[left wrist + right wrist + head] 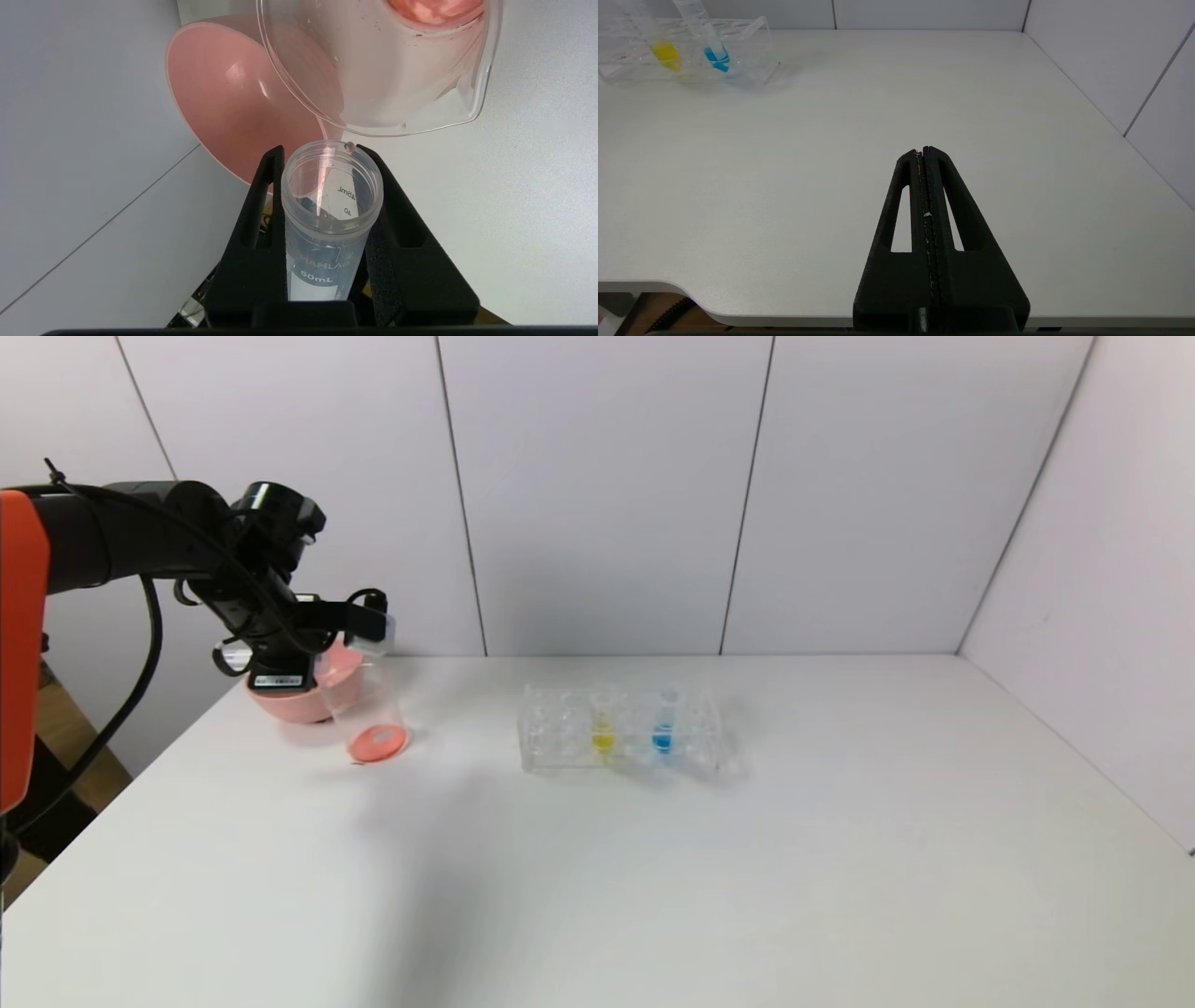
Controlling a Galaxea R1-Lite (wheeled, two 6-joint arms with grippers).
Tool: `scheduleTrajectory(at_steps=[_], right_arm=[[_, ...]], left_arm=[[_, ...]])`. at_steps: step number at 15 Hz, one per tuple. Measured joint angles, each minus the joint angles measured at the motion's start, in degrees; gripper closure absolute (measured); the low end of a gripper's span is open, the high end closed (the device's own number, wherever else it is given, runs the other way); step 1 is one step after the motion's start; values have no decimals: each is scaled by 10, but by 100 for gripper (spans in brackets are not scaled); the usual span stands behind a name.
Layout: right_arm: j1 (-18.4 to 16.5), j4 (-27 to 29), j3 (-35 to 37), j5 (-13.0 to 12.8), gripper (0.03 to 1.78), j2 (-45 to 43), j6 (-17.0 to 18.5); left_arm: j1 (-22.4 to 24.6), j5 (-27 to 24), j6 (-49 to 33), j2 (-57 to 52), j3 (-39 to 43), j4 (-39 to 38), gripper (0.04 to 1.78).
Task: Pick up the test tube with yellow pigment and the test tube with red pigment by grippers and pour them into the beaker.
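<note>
Overhead, the left tool (359, 621) tips a clear tube (373, 627) above the beaker (367, 714) beside the pink bowl (289, 695); the yellow-pigment tube (603, 723) stands racked. Left wrist: the tool (327, 154) clamps the emptied tube (329, 210) at the beaker's (373, 70) lip. Right wrist: the right tool (923, 151) hangs closed, empty, above the worktop (831, 163).

The left gripper (359, 621) hides part of the pink bowl (280, 705) in the head view. In the left wrist view the beaker (373, 93) is cut off at the frame edge, and the held tube's (329, 219) lower end lies hidden between the fingers (254, 242).
</note>
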Motion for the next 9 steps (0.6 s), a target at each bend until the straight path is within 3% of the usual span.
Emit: scheduleTrajectory(at_steps=[4,7,9], right_arm=[[0,0,0,0,170,0,0],[0,0,0,0,170,0,0],[0,0,0,0,170,0,0]], left_arm=[[2,-4,-56,-14,0,-4,133],[5,-11,-172,-32,1,-15,133],[14,-43,-271,-47,1,-38,133]])
